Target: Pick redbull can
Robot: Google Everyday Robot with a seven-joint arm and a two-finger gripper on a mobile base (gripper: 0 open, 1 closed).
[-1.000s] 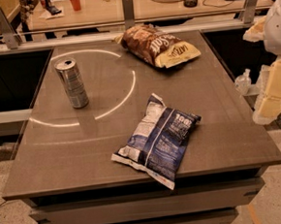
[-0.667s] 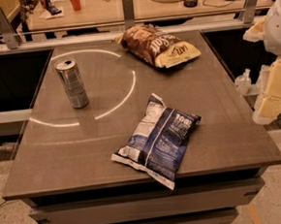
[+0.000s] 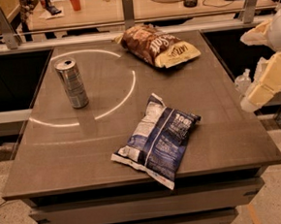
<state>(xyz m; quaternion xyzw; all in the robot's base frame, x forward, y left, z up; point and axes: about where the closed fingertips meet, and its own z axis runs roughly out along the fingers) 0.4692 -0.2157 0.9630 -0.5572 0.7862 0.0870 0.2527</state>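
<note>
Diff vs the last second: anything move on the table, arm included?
Only the gripper moved and turned. The slim silver-grey metal redbull can stands upright, untouched, on the left of the grey table. The blue-and-white chip bag and the brown-and-yellow chip bag lie where they were. The gripper is still beyond the table's right edge, far from the can.
</note>
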